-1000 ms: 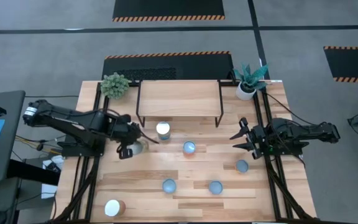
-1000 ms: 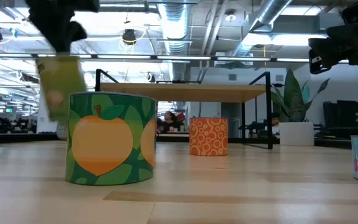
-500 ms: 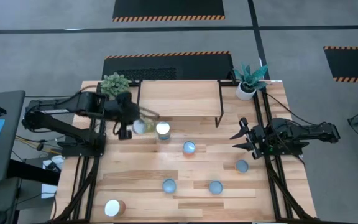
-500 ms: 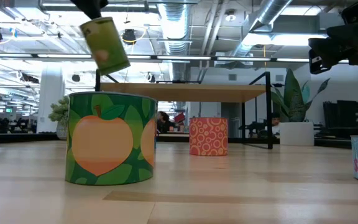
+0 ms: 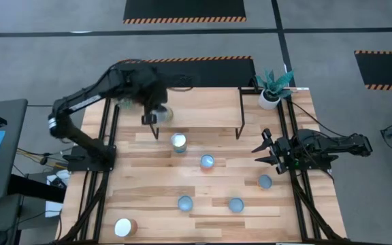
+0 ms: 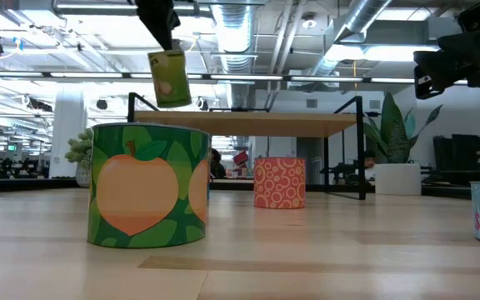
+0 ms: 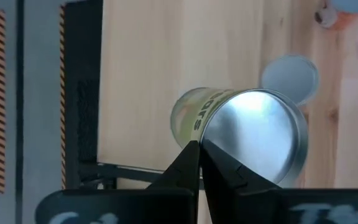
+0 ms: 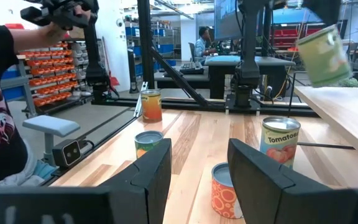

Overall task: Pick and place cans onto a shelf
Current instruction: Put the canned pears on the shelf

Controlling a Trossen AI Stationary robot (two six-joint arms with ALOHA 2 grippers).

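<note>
While the left gripper (image 5: pixel 156 114) hangs above the shelf (image 5: pixel 203 105) near its left end, its fingers (image 7: pixel 194 163) are pinched tight on a pale green can (image 5: pixel 163 112), held tilted in the air (silver top facing the wrist camera). Six other cans stand upright on the tabletop (image 5: pixel 148 187), one (image 5: pixel 178 142) just in front of the shelf. At the right edge waits the right gripper (image 5: pixel 265 151), fingers partly open and holding nothing.

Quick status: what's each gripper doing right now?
Left gripper: shut on a pale green can, lifted above the shelf.
Right gripper: open, empty, waiting at the table's right edge.
</note>
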